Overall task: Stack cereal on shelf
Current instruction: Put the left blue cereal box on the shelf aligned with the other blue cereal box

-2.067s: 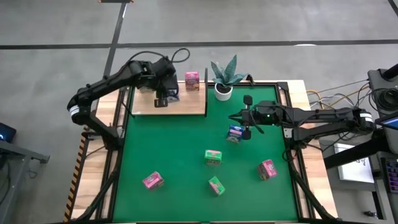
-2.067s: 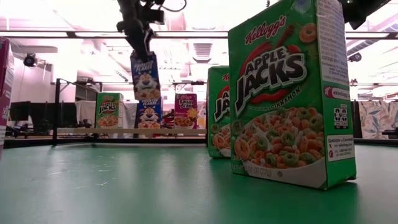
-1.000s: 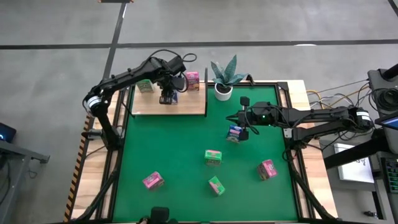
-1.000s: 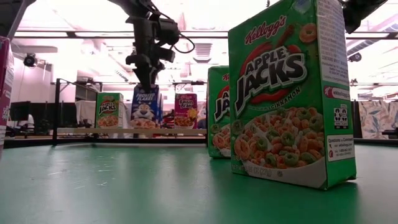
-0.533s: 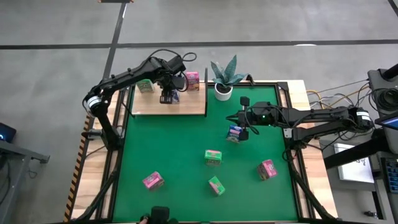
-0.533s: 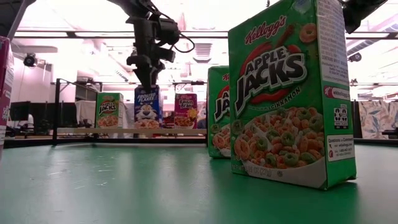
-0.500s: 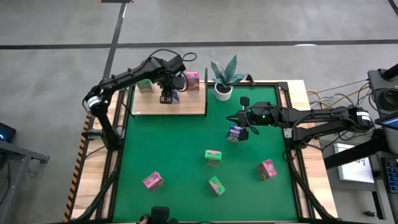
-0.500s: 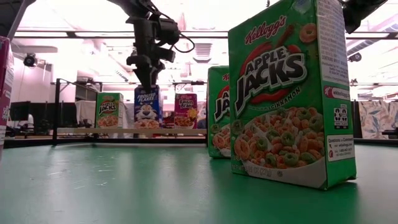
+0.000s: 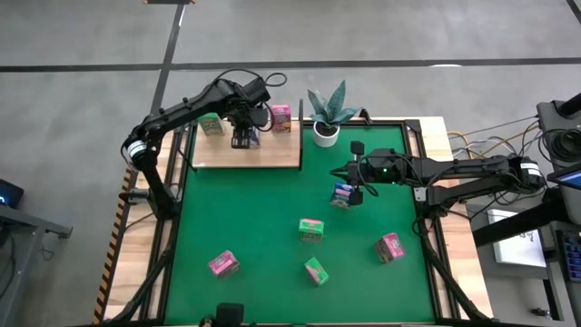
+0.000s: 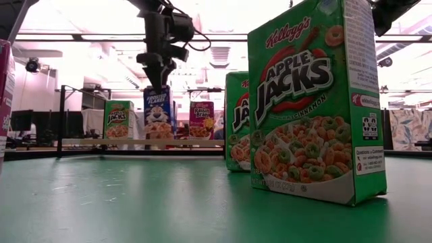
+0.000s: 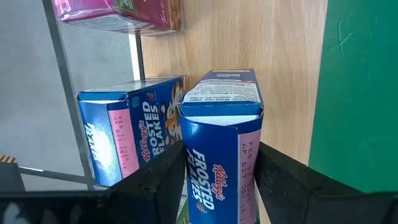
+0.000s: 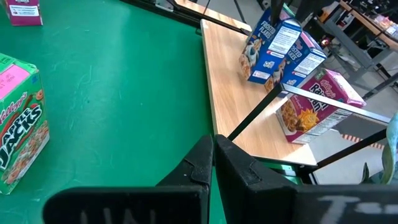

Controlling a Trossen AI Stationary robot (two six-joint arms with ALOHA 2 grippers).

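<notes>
Light-wood planking of the shelf (image 9: 245, 154) carried a green, a pink and two blue cartons in the high view, where the left gripper (image 9: 241, 138) hung over a blue cereal box (image 9: 250, 136) and the right gripper (image 9: 359, 193) waited beside another blue box (image 9: 343, 194) on green felt, its fingers shut. At table height, the glossy blue carton (image 10: 158, 115) stood upright between green and pink neighbours. From the left wrist, the dark fingers (image 11: 168, 183) flanked the square-edged box (image 11: 221, 134) with jaws seemingly parted, so a straight lift should avoid toppling it.

shelf (image 11: 280, 56): smooth light wood, thin black metal posts | cereal cartons (image 11: 221, 143): glossy printed card | table (image 12: 124, 93): matt green felt
</notes>
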